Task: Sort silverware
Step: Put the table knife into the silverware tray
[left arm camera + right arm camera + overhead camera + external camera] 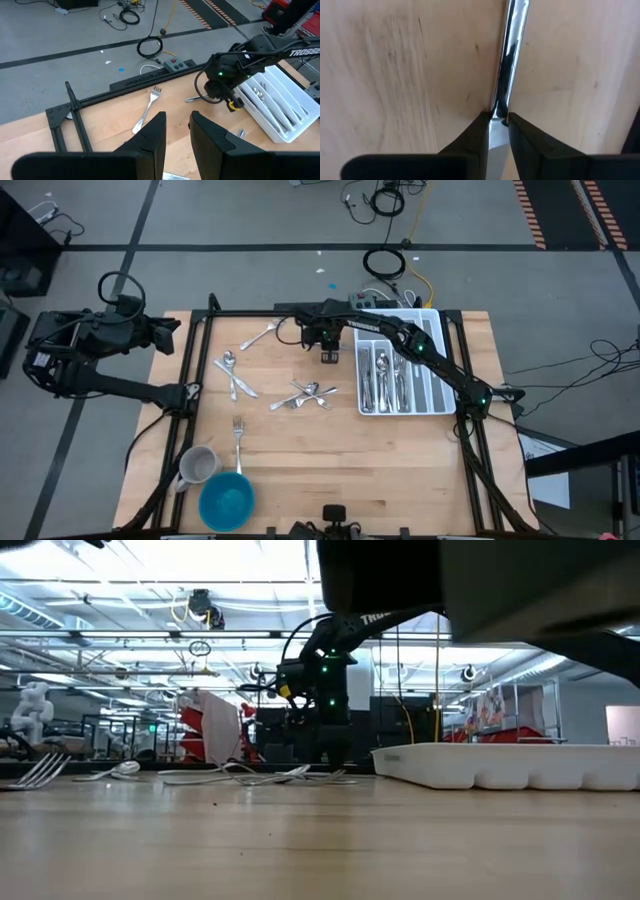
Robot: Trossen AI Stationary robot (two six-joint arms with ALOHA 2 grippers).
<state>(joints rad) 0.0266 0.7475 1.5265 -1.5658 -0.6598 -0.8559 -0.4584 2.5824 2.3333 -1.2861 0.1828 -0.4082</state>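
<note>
A slim shiny piece of the silverware [506, 75] lies flat on the bench [300, 450], just beside the far end of the white organiser tray [440, 375], and the right tool [497, 120] is set down over it with its fingers nearly closed on the two sides of the metal; whether a firm grip is made yet cannot be told. The piece is straddled across its narrow width, probably so that it can be pinched and lifted off the wood. Which kind of piece it is cannot be told. Several pieces are already laid lengthwise in the tray's compartments, each kind presumably kept to its own slot. Farther from the tray, a tangled heap of forks and spoons [305, 395] lies near the bench's middle, a fork [262, 336] lies toward the far edge, a spoon-and-knife pair [233, 373] lies beyond the heap, and a single fork [238, 435] lies toward the near edge. The left tool [177, 132] is held well away from the tray, off the bench's left side, waiting with its fingers partly apart and nothing between them.
</note>
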